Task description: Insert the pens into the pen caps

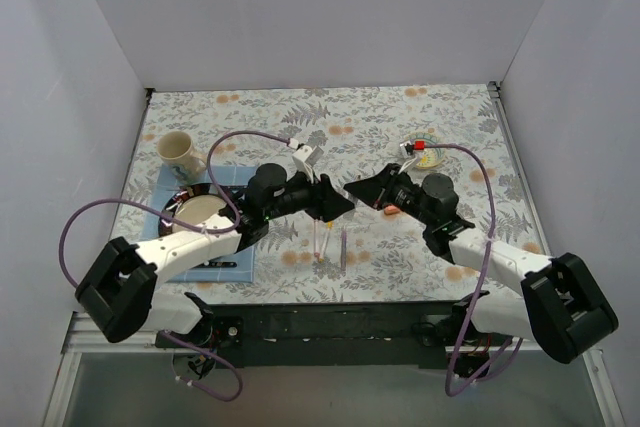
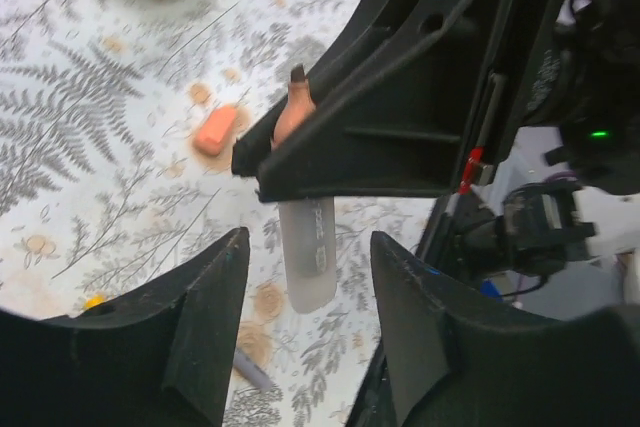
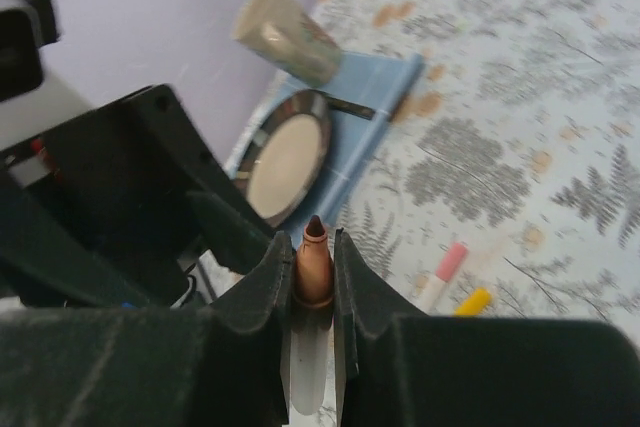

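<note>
My right gripper [image 3: 313,239] is shut on a pale pen [image 3: 311,352] just below its orange-brown tip [image 3: 314,265], which points away from the wrist. In the left wrist view the same pen's barrel [image 2: 308,259] hangs between my left gripper's [image 2: 310,245] open fingers, touching neither. Above the table's middle, the left gripper [image 1: 338,205] and right gripper [image 1: 354,191] meet tip to tip. A white-pink pen [image 1: 318,240] and a purple pen [image 1: 343,245] lie on the cloth below them. An orange cap [image 2: 215,130] lies near the right gripper, and a white pen with yellow ends [image 3: 474,300] lies beside the white-pink pen [image 3: 445,270].
A small bowl with a yellow centre [image 1: 425,154] stands at the back right. On the left, a cup [image 1: 178,152] stands beside a blue mat [image 1: 235,257], and a dark-rimmed plate [image 1: 195,212] rests on the mat. White walls close in the table on three sides.
</note>
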Available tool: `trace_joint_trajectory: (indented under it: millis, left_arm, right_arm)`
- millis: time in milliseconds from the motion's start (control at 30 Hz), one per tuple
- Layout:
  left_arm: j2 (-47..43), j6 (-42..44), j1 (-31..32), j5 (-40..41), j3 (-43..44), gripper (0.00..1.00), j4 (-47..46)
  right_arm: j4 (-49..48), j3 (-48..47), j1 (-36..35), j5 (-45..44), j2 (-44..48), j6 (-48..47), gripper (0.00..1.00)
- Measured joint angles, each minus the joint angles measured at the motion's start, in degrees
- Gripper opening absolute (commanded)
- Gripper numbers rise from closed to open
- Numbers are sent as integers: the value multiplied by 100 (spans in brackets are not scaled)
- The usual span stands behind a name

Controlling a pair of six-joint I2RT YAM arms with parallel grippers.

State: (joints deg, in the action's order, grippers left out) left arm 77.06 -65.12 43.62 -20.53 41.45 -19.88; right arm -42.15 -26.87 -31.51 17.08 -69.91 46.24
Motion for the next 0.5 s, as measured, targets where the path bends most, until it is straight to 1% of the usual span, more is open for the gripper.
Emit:
trace_joint_trajectory:
  millis: [133, 233, 300, 400, 500]
  left_arm:
    - [-481, -234, -39, -474, 81, 52, -59]
    - [-605, -455, -55, -994, 96, 53, -201]
    - [-603, -627, -55, -1340, 94, 52, -306]
    - [-601, -896, -61, -1762, 50, 46, -627]
    - [-562, -1165, -72, -2070, -13, 44, -986]
  right_arm:
    - [-1060, 232, 0, 789, 380, 2, 1]
    - [-1744, 293, 0, 1226, 461, 136, 1]
    - [-2061, 297, 0, 1443, 485, 225, 1]
    - [-2286, 297, 0, 1615, 492, 343, 1]
    - [-2468, 308, 0, 1722, 525, 468, 1]
